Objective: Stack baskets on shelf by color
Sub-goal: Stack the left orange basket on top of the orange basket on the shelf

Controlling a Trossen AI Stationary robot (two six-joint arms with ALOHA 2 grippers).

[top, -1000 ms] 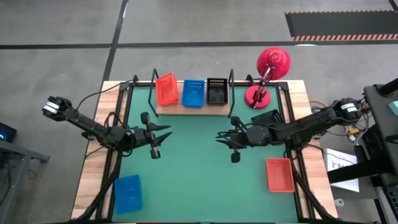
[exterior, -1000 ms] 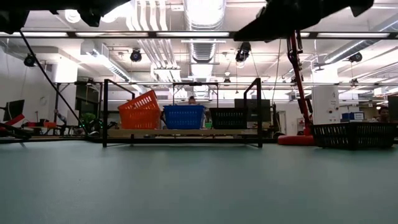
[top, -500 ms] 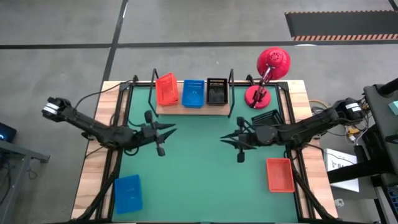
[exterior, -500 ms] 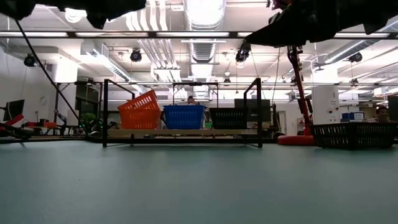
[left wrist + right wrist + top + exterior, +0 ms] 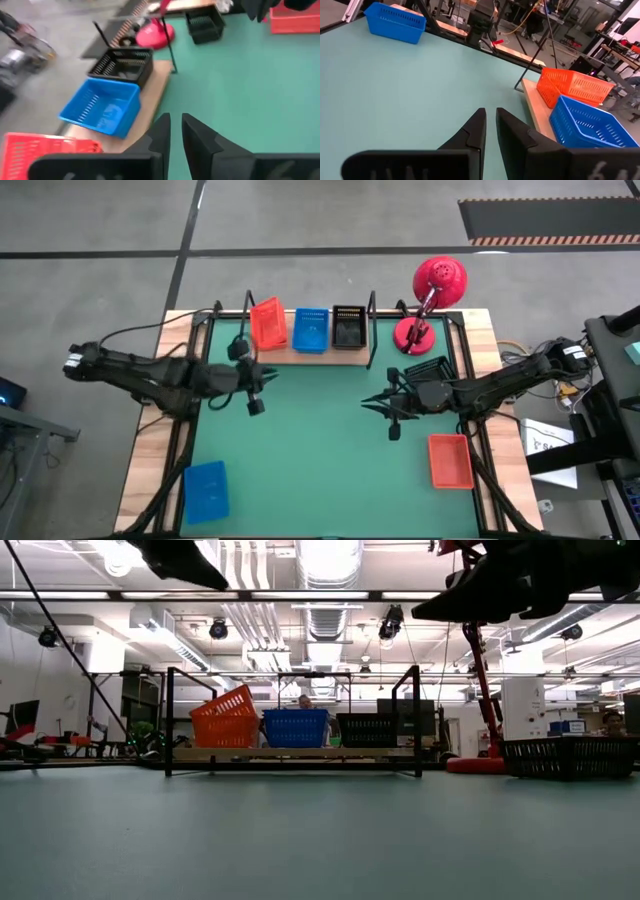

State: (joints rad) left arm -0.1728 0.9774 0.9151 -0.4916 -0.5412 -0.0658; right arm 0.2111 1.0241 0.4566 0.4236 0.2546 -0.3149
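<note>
- Left tool [image 5: 262, 373], fingers nearly together and empty, hovers just before the light wooden shelf [image 5: 345, 356] carrying orange [image 5: 268, 322], blue [image 5: 311, 329] and black mesh baskets [image 5: 348, 326].
- Right tool [image 5: 377, 404], likewise narrow and empty, hangs over the desk's [image 5: 310, 450] middle.

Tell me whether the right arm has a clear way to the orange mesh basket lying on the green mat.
Probably yes: the orange mesh basket lies just beside the right gripper, nothing between them on the green mat.

Red desk lamp [image 5: 432, 298] (table's far right)
</note>
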